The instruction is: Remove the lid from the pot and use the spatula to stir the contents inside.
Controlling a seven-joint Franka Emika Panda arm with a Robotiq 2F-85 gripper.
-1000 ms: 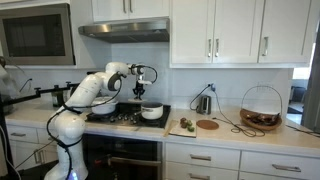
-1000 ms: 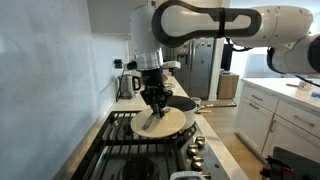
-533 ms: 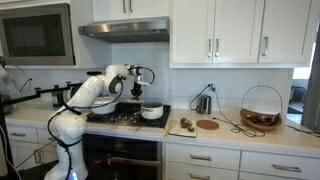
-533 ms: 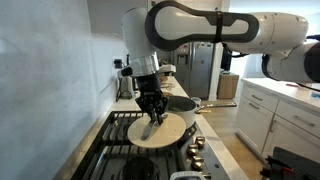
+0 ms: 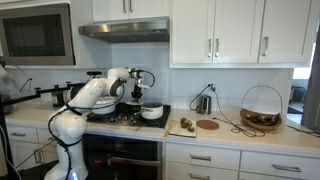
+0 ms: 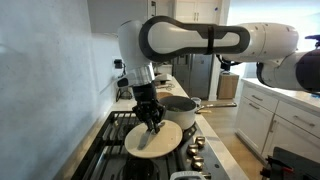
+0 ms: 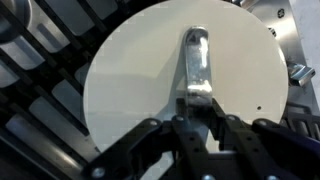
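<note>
My gripper is shut on the metal handle of a flat, round cream lid. In an exterior view it holds the lid tilted, low over the front stove grates, with the gripper on top of it. The small white pot with a dark inside stands uncovered on a front burner, behind and to the right of the lid. It also shows beside the arm. I cannot make out a spatula.
Black stove grates lie under the lid, with knobs along the stove's front. A microwave hangs at the left. A cutting board, a round wooden disc and a wire basket sit on the counter.
My gripper has carried the lid away from the pot, down and across the stove. The lid now tilts low over the grates and the pot is uncovered.
</note>
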